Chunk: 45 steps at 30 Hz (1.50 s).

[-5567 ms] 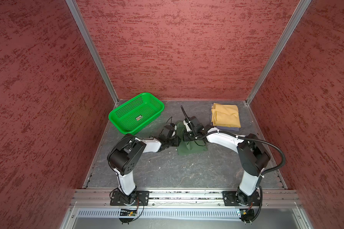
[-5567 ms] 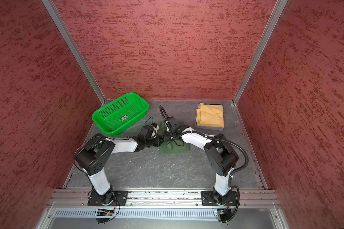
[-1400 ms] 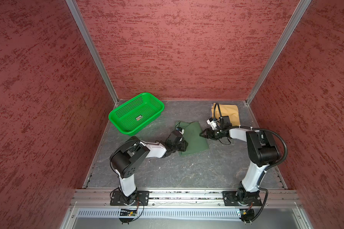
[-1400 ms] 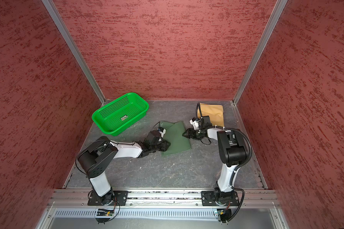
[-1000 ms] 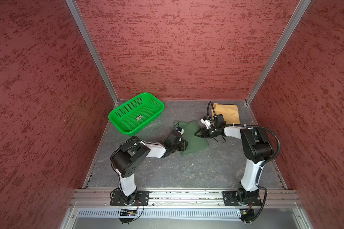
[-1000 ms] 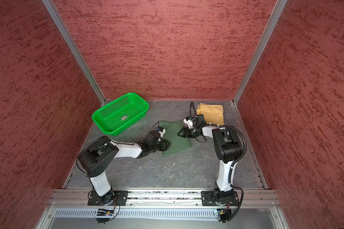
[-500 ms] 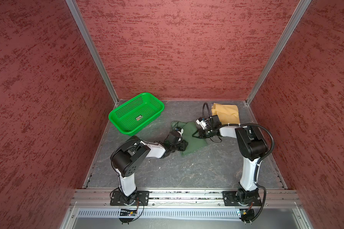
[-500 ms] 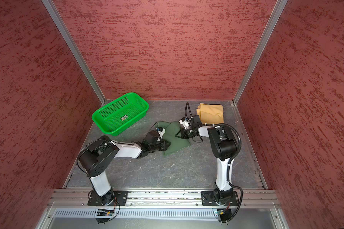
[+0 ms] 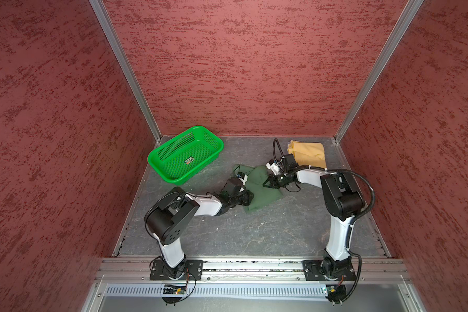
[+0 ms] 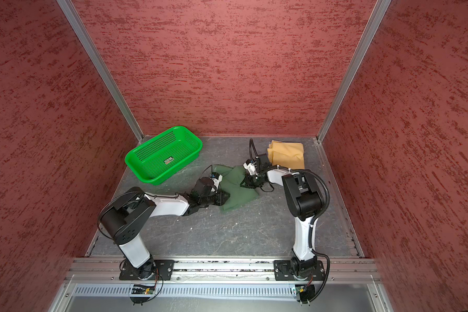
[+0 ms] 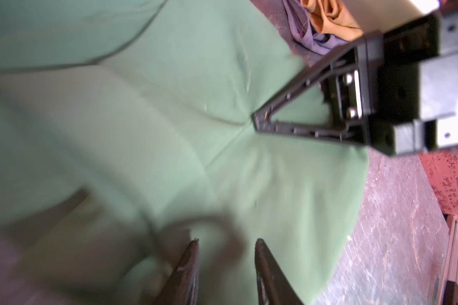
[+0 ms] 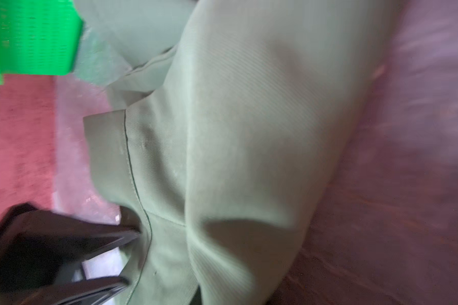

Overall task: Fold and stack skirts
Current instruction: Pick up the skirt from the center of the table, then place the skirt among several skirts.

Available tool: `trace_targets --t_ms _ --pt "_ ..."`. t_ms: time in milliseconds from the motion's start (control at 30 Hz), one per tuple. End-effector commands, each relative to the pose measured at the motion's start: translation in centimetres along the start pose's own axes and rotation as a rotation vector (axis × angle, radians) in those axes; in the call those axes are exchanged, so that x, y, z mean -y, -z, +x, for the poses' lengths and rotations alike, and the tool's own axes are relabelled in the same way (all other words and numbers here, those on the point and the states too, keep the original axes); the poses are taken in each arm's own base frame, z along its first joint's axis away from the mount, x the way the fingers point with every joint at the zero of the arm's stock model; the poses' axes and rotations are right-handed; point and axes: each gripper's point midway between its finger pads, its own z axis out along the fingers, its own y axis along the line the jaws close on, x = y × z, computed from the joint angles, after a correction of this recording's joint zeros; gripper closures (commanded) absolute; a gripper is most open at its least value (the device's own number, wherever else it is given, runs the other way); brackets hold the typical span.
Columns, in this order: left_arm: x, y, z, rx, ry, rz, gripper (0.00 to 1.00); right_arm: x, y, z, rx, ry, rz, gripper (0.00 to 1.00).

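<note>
The dark green skirt [image 9: 260, 189] lies spread near the middle of the grey table. My right gripper [image 9: 265, 185] is shut on its cloth a little in from the right edge. In the left wrist view creases run out from the pinched right gripper [image 11: 255, 124]. My left gripper [image 9: 250, 195] sits low at the skirt's left edge. Its fingertips [image 11: 195, 241] stand apart with flat green cloth showing between them. The mustard-yellow skirt [image 9: 308, 154] lies folded at the back right. Under it a strip of the lavender-grey skirt [image 11: 304, 31] shows.
A bright green perforated basket [image 9: 161, 174] stands at the back left, close to the skirt's far corner. Red textured walls close in the table on three sides. A metal rail [image 9: 254, 266] carrying both arm bases runs along the front edge.
My right gripper has moved left from the skirt's right edge, beside the yellow stack, onto the green cloth and has shut on it. The left gripper has moved a little.
</note>
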Motion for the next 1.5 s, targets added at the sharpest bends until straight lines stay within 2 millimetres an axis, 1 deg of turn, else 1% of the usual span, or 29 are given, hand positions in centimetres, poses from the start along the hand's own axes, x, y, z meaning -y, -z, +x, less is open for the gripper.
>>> trace_targets --t_ms 0,100,200,333,433,600,733,867,1100,1233,1367,1400,1467 --pt "-0.1 2.1 -1.7 0.045 -0.040 -0.024 0.63 0.2 3.8 -3.3 0.081 0.094 0.192 1.00" --pt "-0.4 3.4 -2.6 0.078 -0.052 -0.046 0.62 0.5 5.9 -5.4 0.128 0.141 0.296 1.00" --pt "-1.2 4.4 -2.9 0.096 -0.050 -0.075 0.62 0.8 7.9 -7.5 0.177 0.165 0.370 1.00" --pt "-2.3 4.9 -2.7 0.100 -0.036 -0.102 0.62 1.2 10.9 -10.1 0.235 0.180 0.430 1.00" --pt "-2.7 4.8 -2.4 0.092 -0.030 -0.114 0.62 1.4 13.1 -11.8 0.276 0.189 0.461 1.00" --pt "-2.8 4.4 -2.3 0.080 -0.026 -0.114 0.62 2.6 17.0 -14.1 0.346 0.174 0.505 1.00" --pt "-2.7 3.9 -2.3 0.068 -0.025 -0.108 0.62 4.0 19.6 -15.4 0.394 0.151 0.506 1.00" --pt "-2.6 3.4 -2.2 0.056 -0.026 -0.102 0.62 5.3 22.0 -16.7 0.451 0.124 0.469 1.00" --pt "-2.5 3.0 -1.9 0.040 -0.023 -0.103 0.62 7.9 25.6 -18.2 0.544 0.064 0.375 1.00" --pt "-2.4 2.9 -1.8 0.036 -0.022 -0.102 0.62 10.3 26.8 -17.9 0.555 0.033 0.380 1.00" --pt "-2.3 2.7 -1.7 0.026 -0.026 -0.104 0.62 13.1 26.9 -17.0 0.524 0.000 0.403 1.00" --pt "-2.3 2.7 -1.7 0.025 -0.026 -0.105 0.62 14.1 26.9 -16.7 0.516 -0.018 0.424 1.00" --pt "-2.2 2.5 -1.6 0.019 -0.028 -0.103 0.62 15.5 26.3 -16.0 0.488 -0.035 0.440 1.00"
